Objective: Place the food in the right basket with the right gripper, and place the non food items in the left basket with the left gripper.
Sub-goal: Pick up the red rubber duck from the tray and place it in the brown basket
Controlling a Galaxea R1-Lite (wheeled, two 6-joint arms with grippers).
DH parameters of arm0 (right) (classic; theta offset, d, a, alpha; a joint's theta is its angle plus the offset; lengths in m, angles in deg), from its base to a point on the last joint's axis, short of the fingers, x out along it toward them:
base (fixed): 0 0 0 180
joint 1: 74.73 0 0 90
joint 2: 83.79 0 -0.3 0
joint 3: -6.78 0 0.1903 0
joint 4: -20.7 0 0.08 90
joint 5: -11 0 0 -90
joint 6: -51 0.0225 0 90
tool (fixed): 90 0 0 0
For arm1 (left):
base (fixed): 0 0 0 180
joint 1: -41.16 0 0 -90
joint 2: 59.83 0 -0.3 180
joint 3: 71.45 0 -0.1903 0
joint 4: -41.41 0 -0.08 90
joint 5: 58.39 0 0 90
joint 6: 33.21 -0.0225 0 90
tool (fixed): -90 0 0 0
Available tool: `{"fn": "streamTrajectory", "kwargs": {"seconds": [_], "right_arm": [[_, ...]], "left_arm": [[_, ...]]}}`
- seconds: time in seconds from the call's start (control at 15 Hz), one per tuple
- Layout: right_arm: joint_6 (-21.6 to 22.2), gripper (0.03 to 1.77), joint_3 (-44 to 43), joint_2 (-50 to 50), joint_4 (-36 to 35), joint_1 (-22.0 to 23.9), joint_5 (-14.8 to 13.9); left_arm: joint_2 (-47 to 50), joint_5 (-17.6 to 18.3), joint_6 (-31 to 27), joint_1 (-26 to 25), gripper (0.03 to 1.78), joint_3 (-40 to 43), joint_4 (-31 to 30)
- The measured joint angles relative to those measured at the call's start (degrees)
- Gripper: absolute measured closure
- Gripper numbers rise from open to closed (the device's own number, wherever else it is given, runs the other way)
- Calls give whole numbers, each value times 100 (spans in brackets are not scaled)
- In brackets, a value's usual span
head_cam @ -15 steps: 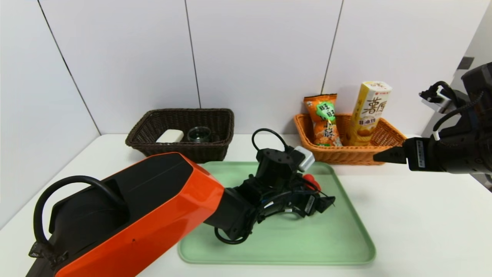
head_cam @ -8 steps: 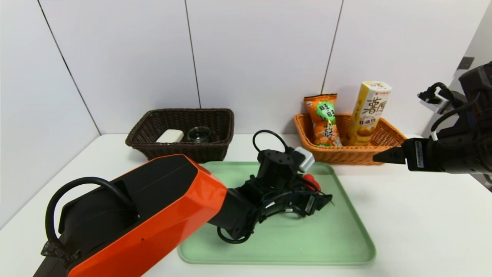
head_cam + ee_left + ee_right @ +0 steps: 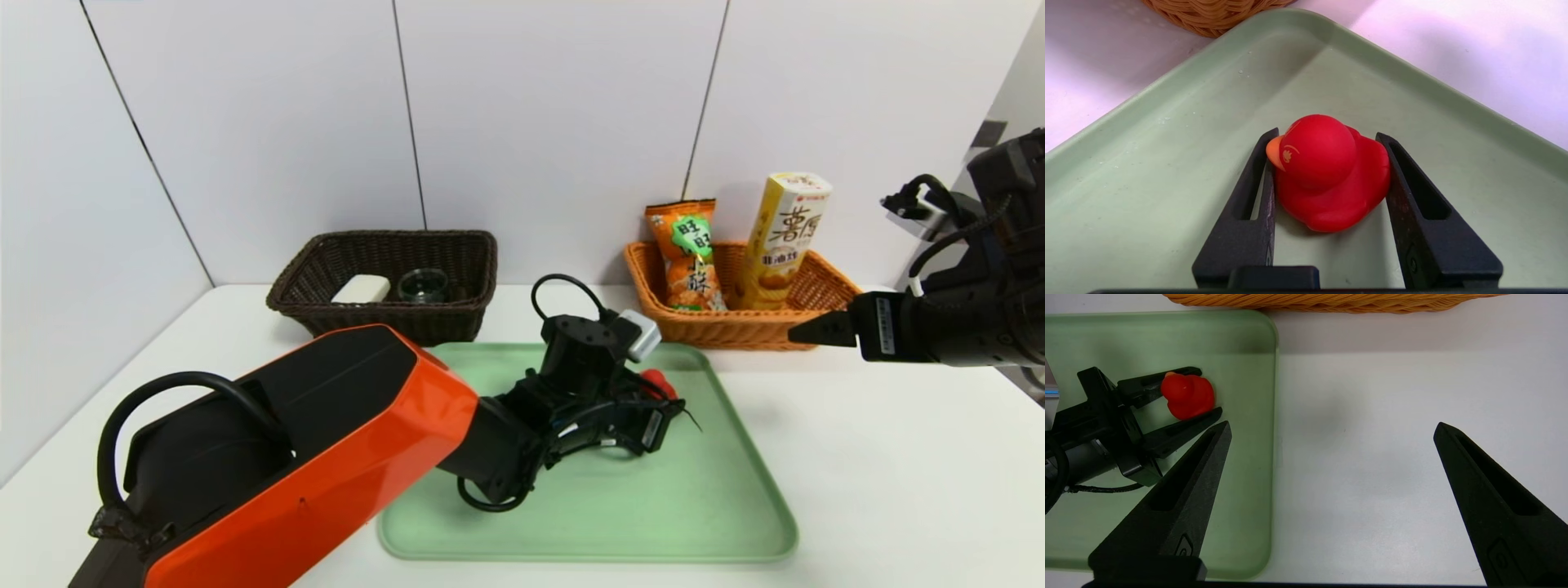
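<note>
A red rubber duck (image 3: 1331, 175) with an orange beak sits near the far right corner of the green tray (image 3: 588, 523). My left gripper (image 3: 1327, 132) straddles the duck, both black fingers pressed against its sides, the duck still resting on the tray floor. In the head view the duck (image 3: 660, 382) peeks out behind the left gripper (image 3: 665, 408). My right gripper (image 3: 1333, 424) hovers wide open and empty over the white table to the right of the tray, in front of the orange right basket (image 3: 727, 331). The dark brown left basket (image 3: 392, 318) stands behind the tray.
The right basket holds an orange snack bag (image 3: 690, 253) and a tall yellow box (image 3: 784, 237). The left basket holds a white block (image 3: 362, 287) and a glass jar (image 3: 423, 284). My orange left arm (image 3: 310, 441) crosses the tray's left side.
The left gripper's fingers have narrowed from wide open onto the duck's sides. The right arm has hardly moved.
</note>
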Motion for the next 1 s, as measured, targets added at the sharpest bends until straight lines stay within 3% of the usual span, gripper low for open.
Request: {"fn": "streamTrajectory", "kwargs": {"seconds": [0.27, 0.6, 0.8, 1.0], "right_arm": [[0, 9, 0, -1, 0, -6, -2], [0, 9, 0, 0, 0, -6, 0], [0, 9, -2, 18, 2, -12, -2], [2, 9, -28, 51, -5, -15, -6]], "left_arm": [[160, 2, 5, 2, 103, 2, 135], [895, 66, 215, -11, 105, -133, 797], [1640, 63, 805, -249, 105, -744, 1668], [2324, 44, 1084, -970, 107, -1705, 2970]]}}
